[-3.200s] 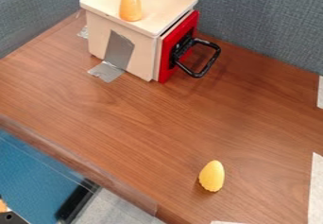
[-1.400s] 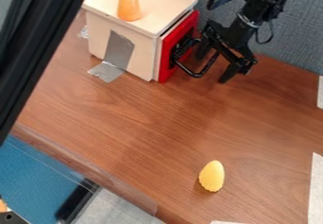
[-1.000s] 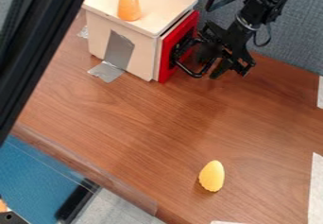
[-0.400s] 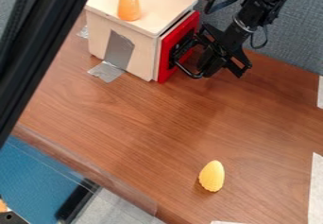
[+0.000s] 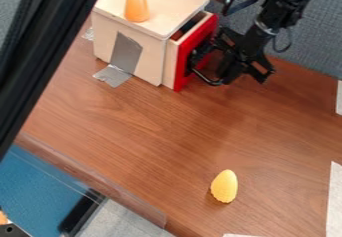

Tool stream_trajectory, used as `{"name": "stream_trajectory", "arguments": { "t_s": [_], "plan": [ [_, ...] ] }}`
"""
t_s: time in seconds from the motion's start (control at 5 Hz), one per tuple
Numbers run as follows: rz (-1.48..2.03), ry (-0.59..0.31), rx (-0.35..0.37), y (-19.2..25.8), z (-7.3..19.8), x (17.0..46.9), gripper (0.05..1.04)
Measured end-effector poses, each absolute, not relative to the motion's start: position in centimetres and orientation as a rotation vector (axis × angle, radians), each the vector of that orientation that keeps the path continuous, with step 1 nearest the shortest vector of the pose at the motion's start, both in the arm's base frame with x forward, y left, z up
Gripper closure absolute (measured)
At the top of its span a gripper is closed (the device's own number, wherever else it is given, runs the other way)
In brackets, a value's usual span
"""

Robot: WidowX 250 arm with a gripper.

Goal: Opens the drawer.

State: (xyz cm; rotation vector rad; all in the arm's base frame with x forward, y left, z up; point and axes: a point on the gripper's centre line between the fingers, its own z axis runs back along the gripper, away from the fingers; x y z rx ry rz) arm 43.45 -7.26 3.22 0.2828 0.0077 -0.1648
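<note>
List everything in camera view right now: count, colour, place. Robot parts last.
Box: 1, light wood, upper left on table
Drawer: 1, red front, partly out of box's right side
Handle: 1, black, on drawer front
Cone-shaped object: 1, orange, upright on box
Corn-like toy: 1, yellow, lower right on table
Tape: at least 1 strip, grey, box side down to table
White pieces: 3, two at right edge, one at bottom
Table: 1, brown wood, centre
Partition: grey-blue, behind table
Floor-side surface: blue, lower left
Bar: 1, black, upper left, owner unclear
Arm: 1, black, top right
End effector: 1, black, at handle
</note>
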Motion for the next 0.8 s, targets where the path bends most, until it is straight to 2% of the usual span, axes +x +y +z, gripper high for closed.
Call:
{"name": "stream_trajectory", "arguments": {
  "t_s": [0.4, 0.8],
  "plan": [
    [-0.2, -0.021, 0.268, -10.3, 4.6, 43.8, 0.945],
    [-0.238, -0.035, 0.279, -12.4, 4.7, 43.4, 0.945]
  ]
}}
